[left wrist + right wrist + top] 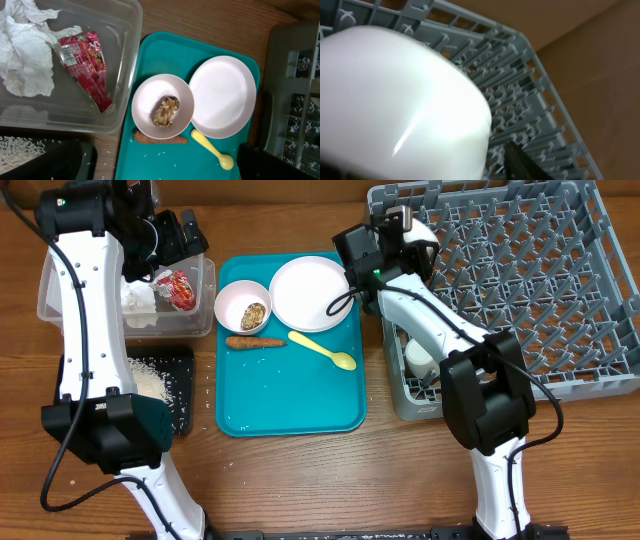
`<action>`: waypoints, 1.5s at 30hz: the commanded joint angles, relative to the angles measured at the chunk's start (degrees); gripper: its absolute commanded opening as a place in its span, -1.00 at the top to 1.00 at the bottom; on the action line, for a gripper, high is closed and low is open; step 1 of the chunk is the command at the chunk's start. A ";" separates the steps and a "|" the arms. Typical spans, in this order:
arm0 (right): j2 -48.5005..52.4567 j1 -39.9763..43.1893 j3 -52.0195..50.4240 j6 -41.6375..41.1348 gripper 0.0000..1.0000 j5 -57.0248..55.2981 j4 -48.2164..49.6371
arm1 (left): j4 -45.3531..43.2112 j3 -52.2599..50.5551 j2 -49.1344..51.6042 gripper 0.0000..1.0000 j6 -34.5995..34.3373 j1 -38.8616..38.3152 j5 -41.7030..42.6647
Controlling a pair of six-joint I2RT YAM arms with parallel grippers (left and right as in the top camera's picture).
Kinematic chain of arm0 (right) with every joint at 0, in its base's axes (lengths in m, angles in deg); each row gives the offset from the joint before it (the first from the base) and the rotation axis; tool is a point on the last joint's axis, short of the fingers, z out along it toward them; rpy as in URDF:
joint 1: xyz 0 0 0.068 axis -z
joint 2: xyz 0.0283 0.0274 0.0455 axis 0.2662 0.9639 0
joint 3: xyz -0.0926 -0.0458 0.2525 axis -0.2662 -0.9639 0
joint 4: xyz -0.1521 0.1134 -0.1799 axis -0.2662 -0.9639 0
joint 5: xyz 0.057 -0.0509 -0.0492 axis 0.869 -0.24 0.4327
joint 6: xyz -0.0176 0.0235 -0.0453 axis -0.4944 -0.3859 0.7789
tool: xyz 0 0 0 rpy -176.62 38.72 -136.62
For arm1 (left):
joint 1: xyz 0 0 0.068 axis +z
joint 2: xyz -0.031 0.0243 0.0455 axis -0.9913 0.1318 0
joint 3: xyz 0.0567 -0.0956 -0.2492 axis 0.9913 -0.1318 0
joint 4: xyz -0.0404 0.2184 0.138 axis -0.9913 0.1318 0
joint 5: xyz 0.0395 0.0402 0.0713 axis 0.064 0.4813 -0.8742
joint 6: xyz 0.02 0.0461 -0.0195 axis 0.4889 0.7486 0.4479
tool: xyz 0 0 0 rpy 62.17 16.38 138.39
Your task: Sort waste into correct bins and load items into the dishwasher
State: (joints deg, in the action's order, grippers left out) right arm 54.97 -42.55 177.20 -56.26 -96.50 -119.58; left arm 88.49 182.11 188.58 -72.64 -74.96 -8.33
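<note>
My right gripper (400,232) is at the grey dishwasher rack's (520,280) far-left corner, around a pale bowl (422,232). In the right wrist view the bowl (395,100) fills the left side, and one dark finger (525,162) stands slightly off its wall, jaws open. My left gripper (168,235) hangs open and empty over the clear tub (205,280), which holds the red wrapper (82,60) and white paper (25,55). On the teal tray (290,395) lie the plate (222,95), a bowl (150,95) with a brown lump (166,111), the orange stick (160,138) and the yellow spoon (210,150).
The black tray (185,395) with rice (150,380) sits below the tub. A white cup (420,360) stands in the rack's side compartment. A few rice grains lie scattered on the teal tray and the wood. My left arm stretches over the black tray.
</note>
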 commanded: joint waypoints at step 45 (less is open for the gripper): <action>-27.54 10.99 0.11 -12.15 -0.13 59.12 -22.77 | -2.95 -23.41 -0.52 -0.66 25.40 -20.79 -13.22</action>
State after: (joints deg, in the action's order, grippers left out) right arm 29.99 -32.74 177.09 -67.93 -39.72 -141.66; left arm 87.42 161.90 188.58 -48.84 -95.77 -16.09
